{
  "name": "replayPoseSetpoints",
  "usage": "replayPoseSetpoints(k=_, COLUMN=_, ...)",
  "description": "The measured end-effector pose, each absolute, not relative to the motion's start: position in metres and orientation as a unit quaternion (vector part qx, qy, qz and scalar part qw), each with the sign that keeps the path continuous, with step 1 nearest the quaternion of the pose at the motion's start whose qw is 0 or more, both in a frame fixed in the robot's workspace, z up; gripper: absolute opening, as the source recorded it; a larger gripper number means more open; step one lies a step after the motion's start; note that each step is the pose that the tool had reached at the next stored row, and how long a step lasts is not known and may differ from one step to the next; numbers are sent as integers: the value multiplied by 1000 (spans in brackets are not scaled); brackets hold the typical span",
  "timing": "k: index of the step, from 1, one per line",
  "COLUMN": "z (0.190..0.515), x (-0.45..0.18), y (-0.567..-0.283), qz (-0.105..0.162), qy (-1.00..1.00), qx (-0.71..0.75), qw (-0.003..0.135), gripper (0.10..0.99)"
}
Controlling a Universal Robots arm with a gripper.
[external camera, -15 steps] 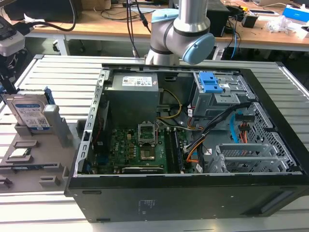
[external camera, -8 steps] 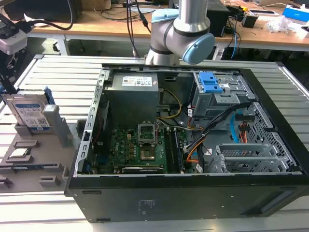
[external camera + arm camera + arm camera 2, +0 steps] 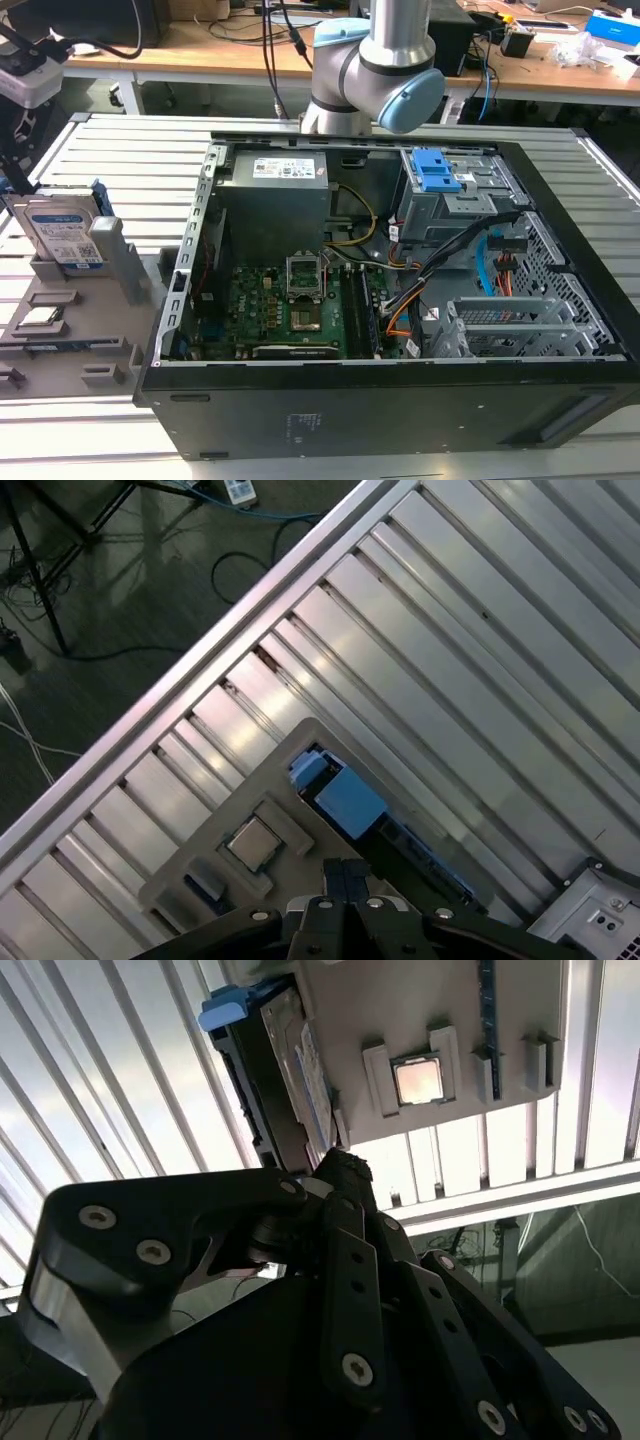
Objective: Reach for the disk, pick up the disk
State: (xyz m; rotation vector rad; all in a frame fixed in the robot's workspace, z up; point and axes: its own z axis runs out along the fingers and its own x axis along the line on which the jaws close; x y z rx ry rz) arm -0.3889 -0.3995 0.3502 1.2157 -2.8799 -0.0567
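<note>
Exterior view: the disk (image 3: pixel 62 235) stands on edge in a slot of a grey holder (image 3: pixel 60 345) at the view's left. Its white-and-blue label faces the camera and blue bracket shows along its edges. The holder lies on the slatted metal desk (image 3: pixel 130 160), just beside an open computer case (image 3: pixel 400 400). A small square silver chip (image 3: pixel 38 317) sits in a pocket of the same holder, nearer the camera than the disk. The arm (image 3: pixel 375 60) rises behind the case.

In the second wrist view the gripper (image 3: pixel 340 1165) reaches toward the disk (image 3: pixel 290 1080), which is seen edge-on with its blue bracket at the far end. The black fingertips lie right at the disk's near end. Whether they touch it cannot be told. The chip (image 3: pixel 420 1080) rests in its pocket of the holder (image 3: pixel 400 1010), to one side of the fingers, with the desk slats (image 3: pixel 120 1090) beyond.

In the first wrist view the fingers (image 3: pixel 333 878) look clenched together with nothing between them. The gripper (image 3: pixel 345 875) hangs over the holder (image 3: pixel 190 865), between the chip (image 3: pixel 252 845) and the disk (image 3: pixel 352 805). The disk is just beside the fingertips and not clasped. It sits upright in its slot, above the desk (image 3: pixel 450 680).
</note>
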Motion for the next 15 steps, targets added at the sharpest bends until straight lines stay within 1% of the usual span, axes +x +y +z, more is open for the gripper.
replayPoseSetpoints(k=15, z=350, x=-389, y=-399, qz=-17, qy=-883, qx=469, qw=9, gripper=106)
